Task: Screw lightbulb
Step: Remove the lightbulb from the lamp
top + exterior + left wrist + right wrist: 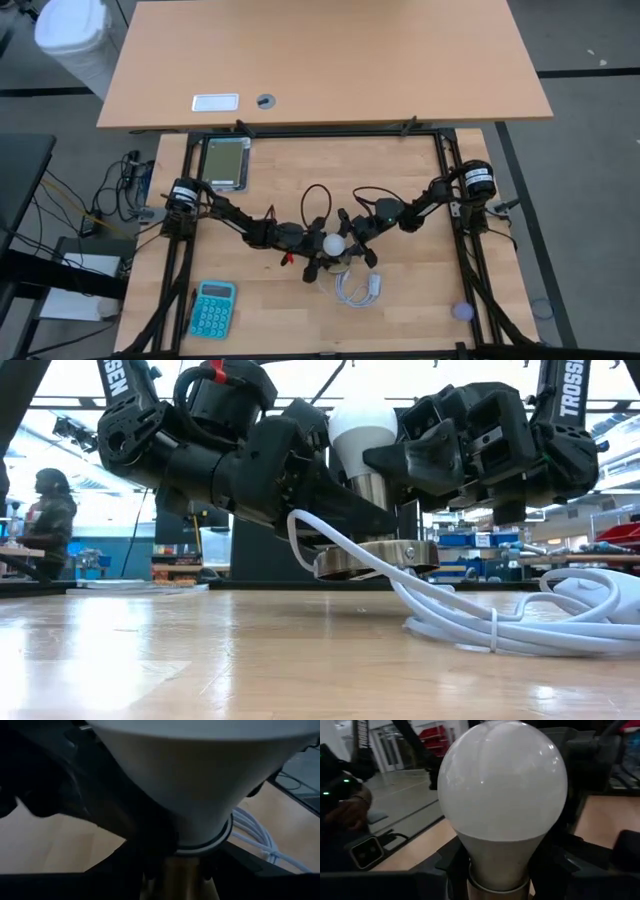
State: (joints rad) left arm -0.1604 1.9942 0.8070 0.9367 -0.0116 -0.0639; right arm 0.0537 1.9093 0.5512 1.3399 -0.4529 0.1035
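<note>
Lightbulb (333, 243) at table centre, upright, globe up, metal base seated in round grey socket disc (377, 558); disc held just above the tabletop in low view, white cord (470, 622) trailing off toward 4 o'clock into a loose coil. Left gripper (309, 252) in from 9 o'clock, fingers narrow, seemingly clamped low on the socket under the bulb's neck; exact contact hidden by dark fingers. Right gripper (349, 231) in from 2 o'clock, fingers drawn in narrow around the bulb's tapered neck just below the globe; reads as holding the lightbulb, though contact only partly visible. Teal calculator (212, 308) far off at 7 o'clock, untouched.

Handling, judged: light, rigid, smooth frosted shell, likely slippery and breakable under hard squeeze. Best held on the stiffer taper near the base, not across the round globe. Gentle pinch, straight axis while twisting, socket braced against turning. Cord may drag the disc sideways.
</note>
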